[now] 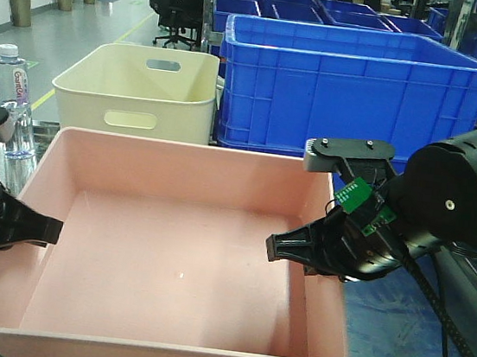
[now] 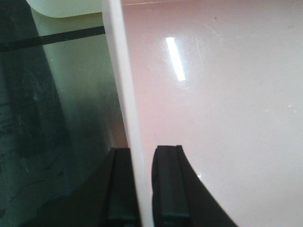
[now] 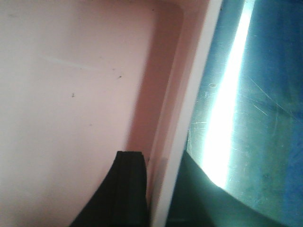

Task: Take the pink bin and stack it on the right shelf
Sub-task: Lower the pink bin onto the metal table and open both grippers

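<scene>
- Jaws of my left gripper (image 2: 142,156) straddle the left wall of the pink bin (image 1: 175,267). One finger is inside, one outside, and both are pressed to the rolled rim, so I read this as a clamp on the bin.
- Jaws of my right gripper (image 1: 300,243) meet the opposite wall. The right wrist view shows the inner finger lying against the wall, and the outer one just outside it, so I read this side as clamped too.
- Key relation: the bin lies directly between my two grippers. Its long axis appears to run left to right from one gripper to the other. Neither arm is nearer, so I judge that any lift must be shared evenly.
- Position: the bin sits nearest the front camera, in front of the cream bin (image 1: 136,88) and the large blue crate (image 1: 353,97). A water bottle (image 1: 14,90) stands off its far left corner.
- The glossy, scratched right shelf (image 3: 255,142) shows just beside the bin's right wall.
- Hidden: the bin's underside. I cannot tell whether it rests on the shelf or hangs above it. The frame edge cuts off the lower part of its near wall.
</scene>
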Available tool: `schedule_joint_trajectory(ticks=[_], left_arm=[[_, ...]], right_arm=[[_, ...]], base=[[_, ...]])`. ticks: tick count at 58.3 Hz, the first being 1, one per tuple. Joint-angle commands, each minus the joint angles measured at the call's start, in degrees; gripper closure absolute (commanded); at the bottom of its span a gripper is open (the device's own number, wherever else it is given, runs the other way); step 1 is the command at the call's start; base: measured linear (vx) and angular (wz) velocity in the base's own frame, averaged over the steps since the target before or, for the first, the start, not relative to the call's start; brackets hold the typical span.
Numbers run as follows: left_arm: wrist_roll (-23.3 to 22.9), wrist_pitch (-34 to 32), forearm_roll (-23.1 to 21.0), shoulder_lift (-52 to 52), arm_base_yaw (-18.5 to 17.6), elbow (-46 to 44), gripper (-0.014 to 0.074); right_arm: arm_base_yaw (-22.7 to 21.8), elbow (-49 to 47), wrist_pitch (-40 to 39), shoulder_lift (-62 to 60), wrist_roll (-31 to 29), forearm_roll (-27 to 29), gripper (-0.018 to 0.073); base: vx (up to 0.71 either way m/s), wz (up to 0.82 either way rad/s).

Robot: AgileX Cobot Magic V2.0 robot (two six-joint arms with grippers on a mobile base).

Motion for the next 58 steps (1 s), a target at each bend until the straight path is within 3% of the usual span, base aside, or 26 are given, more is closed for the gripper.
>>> schedule_joint_trajectory(ticks=[1,19,27,45,51,58], left_arm=[[1.0,-3.8,-1.6,-1.5,-0.2,-1.2,0.0597],[1.0,-3.6,-1.2,3.8,-0.2,0.9,0.0545],[1.0,-4.3,-1.4,4.0,-0.2,0.9,0.0458],[1.0,-4.2,-1.3,4.0,-0.2,0.8,0.0194],[1.1,-2.9,-1.3,3.4,-0.2,-0.3,0.0163],[1.6,-0.6,-1.3,1.3,-0.2,-2.5,0.019]], right_arm=[[-0.4,-2.0,-5.2,-1.5,-1.4,-2.1,0.0568],[-0.4,-2.0,-4.4,5.2,-1.9,-0.9,0.0505],[-0.4,-2.0,-4.9,5.6,-2.0,-0.6,0.0403],[-0.4,-2.0,-5.0,5.4,-2.1,-0.8,0.0083],[-0.4,-2.1,-4.4,4.2,-2.1,-2.0,0.0026],[-0.4,-2.1,-3.5,1.4,-2.1,-3.7,0.0031]], base=[[0.0,0.0],[0.0,0.0],[0.0,0.0],[0.0,0.0],[0.0,0.0],[0.0,0.0]])
